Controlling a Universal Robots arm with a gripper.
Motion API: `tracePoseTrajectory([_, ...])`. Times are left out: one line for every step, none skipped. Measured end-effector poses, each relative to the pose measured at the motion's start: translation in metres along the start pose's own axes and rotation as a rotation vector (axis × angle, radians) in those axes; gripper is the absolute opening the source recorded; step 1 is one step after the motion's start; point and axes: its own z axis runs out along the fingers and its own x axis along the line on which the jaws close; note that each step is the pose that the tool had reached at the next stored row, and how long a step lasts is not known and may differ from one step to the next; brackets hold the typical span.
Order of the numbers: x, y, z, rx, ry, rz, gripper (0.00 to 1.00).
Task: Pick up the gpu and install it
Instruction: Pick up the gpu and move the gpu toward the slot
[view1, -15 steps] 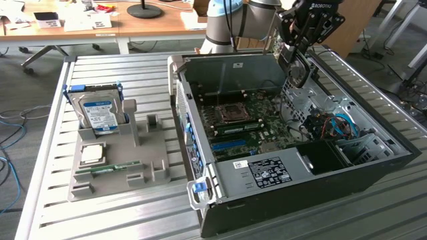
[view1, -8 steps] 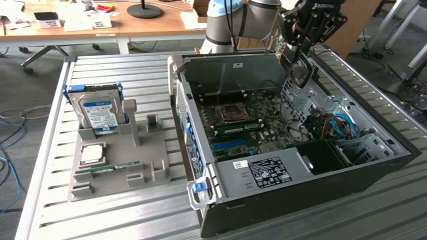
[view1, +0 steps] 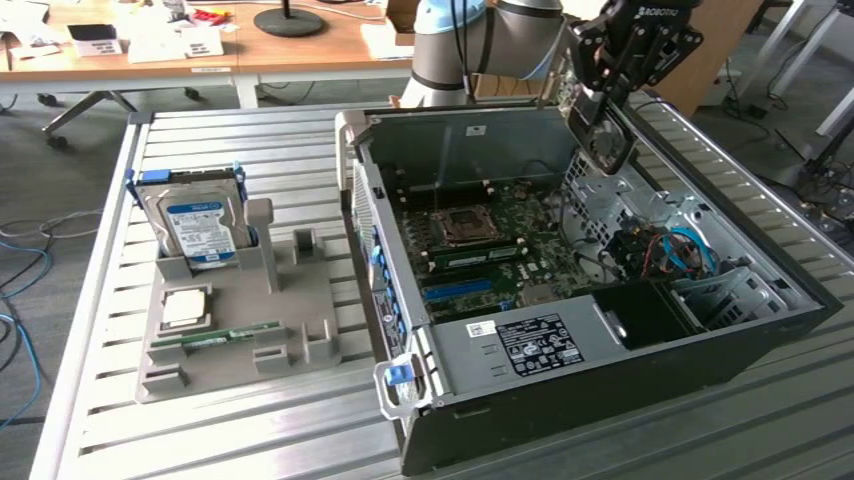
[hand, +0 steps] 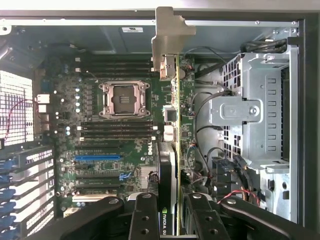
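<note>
My gripper (view1: 597, 92) hangs over the open computer case (view1: 561, 365), near its far right corner in the exterior view, and is shut on the gpu (view1: 601, 135). The card hangs below the fingers, above the case interior. In the wrist view the gpu (hand: 172, 125) shows edge-on between the two black fingers (hand: 145, 220), with its silver-grey bracket (hand: 167, 35) at the far end; here the gripper (hand: 172, 222) clamps the card's near end. Below it lie the motherboard (hand: 100, 130), the CPU socket (hand: 123, 98) and a blue expansion slot (hand: 97, 157).
A grey parts fixture (view1: 240, 320) at the exterior view's left holds a blue-labelled hard drive (view1: 198, 225), a CPU (view1: 183, 307) and a green memory stick (view1: 214, 340). Inside the case, a metal drive cage (hand: 260, 110) and loose cables (hand: 220, 170) sit beside the card.
</note>
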Motion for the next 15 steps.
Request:
tracePoseTrajectory([-0.0011, 0.0001, 0.0000, 0.0000, 0.0000, 0.000, 0.27])
tracePoseTrajectory([-0.0016, 0.0001, 0.0000, 0.0000, 0.0000, 0.000, 0.27])
tracePoseTrajectory([-0.0016, 0.0001, 0.0001, 0.0000, 0.0000, 0.000, 0.27])
tracePoseTrajectory([-0.0016, 0.0001, 0.0001, 0.0000, 0.0000, 0.000, 0.27])
tracePoseTrajectory([-0.0016, 0.0000, 0.0001, 0.0000, 0.0000, 0.000, 0.27])
tracePoseTrajectory([-0.0016, 0.0000, 0.0001, 0.0000, 0.0000, 0.000, 0.27])
tracePoseTrajectory([-0.0017, 0.0000, 0.0001, 0.0000, 0.0000, 0.000, 0.27])
tracePoseTrajectory([-0.0018, 0.0000, 0.0001, 0.0000, 0.0000, 0.000, 0.27])
tracePoseTrajectory([-0.0021, 0.0001, 0.0001, 0.0000, 0.0000, 0.000, 0.27])
tracePoseTrajectory([-0.0025, 0.0001, 0.0001, 0.0000, 0.0000, 0.000, 0.27])
tracePoseTrajectory([-0.0029, 0.0001, 0.0001, 0.0001, 0.0000, 0.000, 0.27])
tracePoseTrajectory([-0.0033, 0.0001, 0.0001, 0.0001, 0.0000, 0.000, 0.27])
tracePoseTrajectory([-0.0037, 0.0001, 0.0002, 0.0000, 0.0000, 0.000, 0.27])
tracePoseTrajectory([-0.0042, 0.0001, 0.0002, 0.0000, 0.0000, 0.000, 0.27])
tracePoseTrajectory([-0.0047, 0.0001, 0.0002, 0.0000, 0.0000, 0.000, 0.27])
